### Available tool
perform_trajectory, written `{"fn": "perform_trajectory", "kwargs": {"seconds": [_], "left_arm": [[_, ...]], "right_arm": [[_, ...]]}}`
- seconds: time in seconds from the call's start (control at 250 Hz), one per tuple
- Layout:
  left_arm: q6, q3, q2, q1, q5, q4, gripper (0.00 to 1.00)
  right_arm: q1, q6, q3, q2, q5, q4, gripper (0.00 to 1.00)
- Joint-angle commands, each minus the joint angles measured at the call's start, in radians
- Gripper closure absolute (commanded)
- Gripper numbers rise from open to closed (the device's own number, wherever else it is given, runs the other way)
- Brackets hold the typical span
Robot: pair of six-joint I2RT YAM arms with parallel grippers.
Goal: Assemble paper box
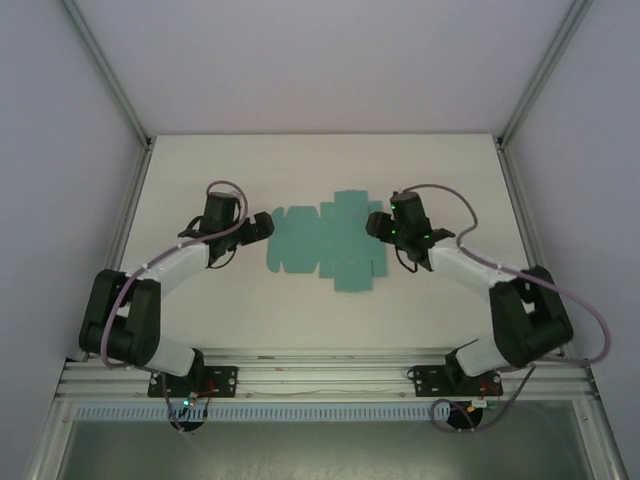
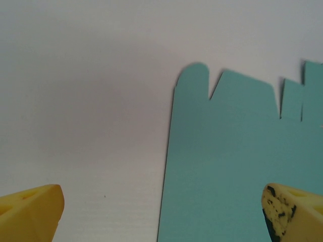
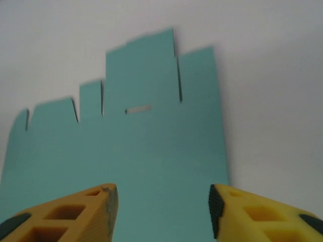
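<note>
Between left tool [image 1: 264,226] and right tool [image 1: 373,222] lies the paper box [image 1: 325,245], seemingly flat.

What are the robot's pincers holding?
Nothing. The flat teal-green die-cut card sheet lies on the white table, with the left pincer and right pincer both open at its ends.

Paper box [image 1: 325,245]: thin teal card, matt, smooth, clean die-cut edges, no sheen. Table [image 1: 200,180]: white, matt, with faint fine ribbing visible close up in the left wrist view. Left gripper [image 2: 161,214] fingers [image 2: 30,217]: yellow plastic, slight satin finish. One inner face is scuffed, with patchy worn black. Right gripper [image 3: 164,212] fingers [image 3: 75,217]: same yellow moulded plastic with dark matt edging. Arms [image 1: 180,262]: white and black shells, plastic-looking, semi-gloss. Front rail [image 1: 320,375]: bare silvery metal extrusion, dull finish.
</note>
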Motion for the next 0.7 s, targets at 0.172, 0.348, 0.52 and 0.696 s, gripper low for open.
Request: {"fn": "perform_trajectory", "kwargs": {"seconds": [0.172,0.348,0.52,0.696], "left_arm": [[-0.002,0.072,0.047,-0.002,0.021,-0.086,0.0],[0.012,0.075,0.058,0.009,0.031,-0.094,0.0],[0.008,0.067,0.077,0.046,0.083,-0.076,0.0],[-0.018,0.062,0.118,0.062,0.167,-0.03,0.0]], "right_arm": [[0.003,0.079,0.104,0.23,-0.051,-0.129,0.63],[0.0,0.107,0.155,0.376,0.011,-0.213,0.77],[0.001,0.103,0.16,0.439,0.06,-0.259,0.81],[-0.001,0.107,0.148,0.458,0.077,-0.268,0.83]]}}
